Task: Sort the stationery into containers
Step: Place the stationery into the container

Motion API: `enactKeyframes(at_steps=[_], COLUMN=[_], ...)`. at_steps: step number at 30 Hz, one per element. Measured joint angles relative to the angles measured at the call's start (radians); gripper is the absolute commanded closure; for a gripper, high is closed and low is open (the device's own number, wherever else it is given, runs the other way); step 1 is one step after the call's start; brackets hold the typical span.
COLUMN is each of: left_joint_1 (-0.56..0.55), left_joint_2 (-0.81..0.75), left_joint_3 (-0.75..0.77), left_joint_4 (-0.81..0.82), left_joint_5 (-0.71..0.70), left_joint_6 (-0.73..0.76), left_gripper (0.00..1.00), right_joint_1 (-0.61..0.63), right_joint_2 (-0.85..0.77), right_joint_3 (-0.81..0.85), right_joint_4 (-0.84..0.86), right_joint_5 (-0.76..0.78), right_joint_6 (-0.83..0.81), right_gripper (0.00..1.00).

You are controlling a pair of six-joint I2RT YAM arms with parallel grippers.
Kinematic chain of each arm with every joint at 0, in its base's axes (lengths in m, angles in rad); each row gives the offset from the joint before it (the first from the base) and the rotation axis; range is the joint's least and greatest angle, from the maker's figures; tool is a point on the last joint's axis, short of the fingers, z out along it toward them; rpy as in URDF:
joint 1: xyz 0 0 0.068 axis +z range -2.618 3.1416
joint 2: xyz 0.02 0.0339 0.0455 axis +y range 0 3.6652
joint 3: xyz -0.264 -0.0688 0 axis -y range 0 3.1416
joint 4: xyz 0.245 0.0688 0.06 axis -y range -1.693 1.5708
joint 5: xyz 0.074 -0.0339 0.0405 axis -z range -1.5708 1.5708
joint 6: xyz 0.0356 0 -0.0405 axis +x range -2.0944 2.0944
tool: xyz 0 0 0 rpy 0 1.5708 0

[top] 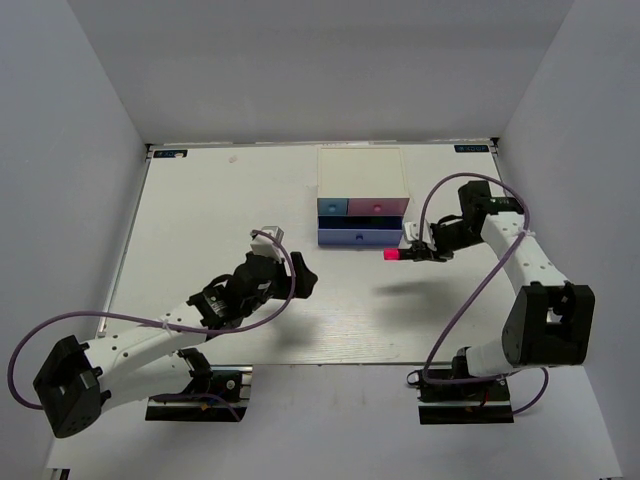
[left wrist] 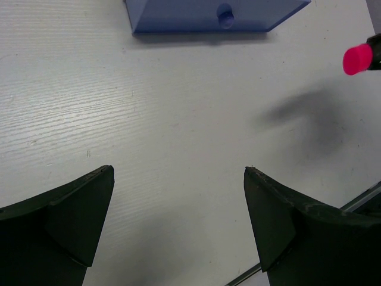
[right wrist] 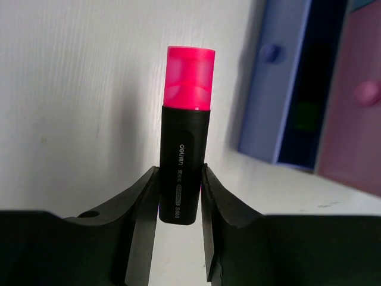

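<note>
1 white counter (top: 200, 200): what sits on it?

1 white box (top: 361, 172) at the far edge, with its wide blue-purple drawer (top: 357, 237) pulled out.

And the 2 arms?

Left arm's fingers (left wrist: 71, 220) are spread wide over bare counter. Right arm's fingers (right wrist: 146, 202) pinch 1 pink-capped highlighter (right wrist: 184, 161) by its black body, in the air just right of that drawer.

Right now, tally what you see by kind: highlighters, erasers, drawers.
Highlighters: 1, the pink-capped highlighter, gripped by the right fingers.
Erasers: 0 in view.
Drawers: 3, the blue drawer, the pink drawer, the wide blue-purple drawer.
Total: 4. A green patch inside the wide blue-purple drawer is too dark to name.
</note>
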State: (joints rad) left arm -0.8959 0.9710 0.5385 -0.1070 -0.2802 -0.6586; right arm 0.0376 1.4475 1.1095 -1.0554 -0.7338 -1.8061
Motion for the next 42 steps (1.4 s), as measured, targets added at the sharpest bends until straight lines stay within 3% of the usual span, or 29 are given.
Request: enactKeyframes(at_steps=[12, 25, 30, 42], left_joint_1=[0.0, 0.0, 0.0, 0.0], left_joint_2=[0.0, -0.019, -0.019, -0.019], left_joint_3=[0.0, 0.0, 0.0, 0.0], left_joint_4=[0.011, 0.014, 0.014, 0.014], left_joint_5=[0.008, 0.008, 0.008, 0.008], left_joint_6=[0.004, 0.003, 0.003, 0.003], left_gripper=[0.01, 0.01, 0.01, 0.01], right_joint_1=[0.187, 0.24, 0.251, 0.274], right_joint_2=[-0.001, 0.126, 0.126, 0.126], right_joint_3=[0.0, 0.023, 0.021, -0.019], right_joint_4=[0.501, 0.629, 0.673, 0.73], right_joint_5=[0.048, 0.189, 0.237, 0.303], right_joint_6=[0.428, 0.515, 0.535, 0.549], right_gripper=[0.96, 0.96, 0.81, 0.55])
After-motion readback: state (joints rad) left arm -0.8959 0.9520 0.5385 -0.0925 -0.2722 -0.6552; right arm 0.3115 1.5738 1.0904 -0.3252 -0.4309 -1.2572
